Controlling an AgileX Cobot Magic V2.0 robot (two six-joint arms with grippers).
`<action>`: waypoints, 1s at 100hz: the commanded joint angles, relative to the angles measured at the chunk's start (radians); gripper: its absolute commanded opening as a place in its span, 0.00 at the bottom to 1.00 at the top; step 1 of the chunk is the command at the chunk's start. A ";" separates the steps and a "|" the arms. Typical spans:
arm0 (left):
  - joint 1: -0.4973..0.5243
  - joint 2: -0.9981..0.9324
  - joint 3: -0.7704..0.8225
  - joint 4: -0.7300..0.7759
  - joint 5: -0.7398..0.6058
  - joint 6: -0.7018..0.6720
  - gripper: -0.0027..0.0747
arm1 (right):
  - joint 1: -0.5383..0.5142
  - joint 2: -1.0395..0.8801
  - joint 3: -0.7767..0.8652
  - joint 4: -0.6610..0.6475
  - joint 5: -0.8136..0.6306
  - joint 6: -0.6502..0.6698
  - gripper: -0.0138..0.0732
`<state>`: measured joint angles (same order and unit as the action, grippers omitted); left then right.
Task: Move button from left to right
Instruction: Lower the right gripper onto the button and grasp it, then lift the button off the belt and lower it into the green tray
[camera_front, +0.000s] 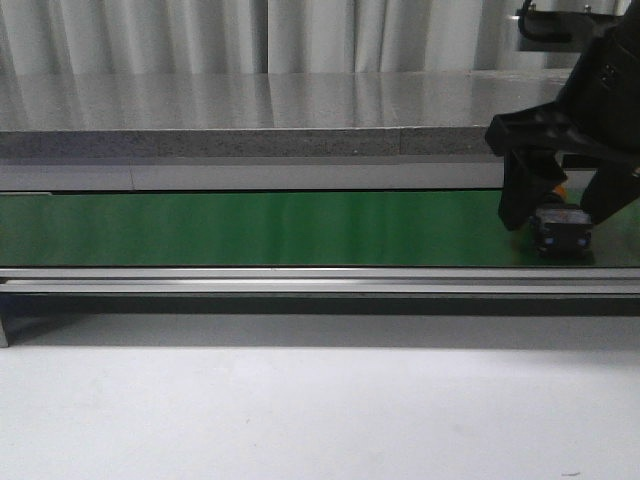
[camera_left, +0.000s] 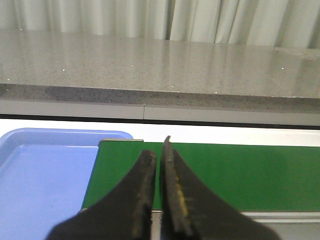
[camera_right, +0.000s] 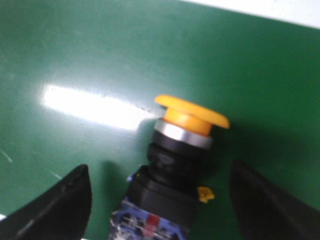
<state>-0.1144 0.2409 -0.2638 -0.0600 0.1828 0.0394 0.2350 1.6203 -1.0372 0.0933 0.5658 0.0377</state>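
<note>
Belt surface (camera_front: 250, 228), a long matte green strip in a metal frame, passes beneath the right pincer (camera_front: 562, 205) and carries the button (camera_front: 561, 232) at its right end. Behind it runs a speckled grey stone counter (camera_front: 250, 110) with a polished, reflective top. The right pincer, black with broad blunt jaws, stands open and straddles the button; in the right wrist view both jaws flank the switch with clear gaps, touching nothing. The left pincer (camera_left: 160, 165) is held level, closed and empty, its thin dark blades pressed together in front of the left end of the belt, with a smooth blue plastic tray (camera_left: 45, 175) just beside that end. The button lies tilted on the belt between the right jaws: round orange-yellow mushroom cap, bright metal collar, black boxy body with small blue and red marks. Judged from position, the button is already at the right; the step in hand is either release or grasp, which cannot be determined. A grasp requires the jaws to close squarely on the body.
</note>
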 joint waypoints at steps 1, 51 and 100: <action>-0.009 0.008 -0.026 -0.010 -0.084 -0.007 0.04 | -0.001 -0.026 -0.032 -0.014 -0.013 -0.013 0.77; -0.009 0.008 -0.026 -0.010 -0.084 -0.007 0.04 | -0.002 -0.025 -0.162 -0.093 0.168 -0.013 0.40; -0.009 0.008 -0.026 -0.010 -0.084 -0.007 0.04 | -0.279 -0.024 -0.326 -0.190 0.293 -0.013 0.40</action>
<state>-0.1144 0.2409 -0.2638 -0.0606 0.1828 0.0394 0.0196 1.6338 -1.3298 -0.0690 0.8735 0.0353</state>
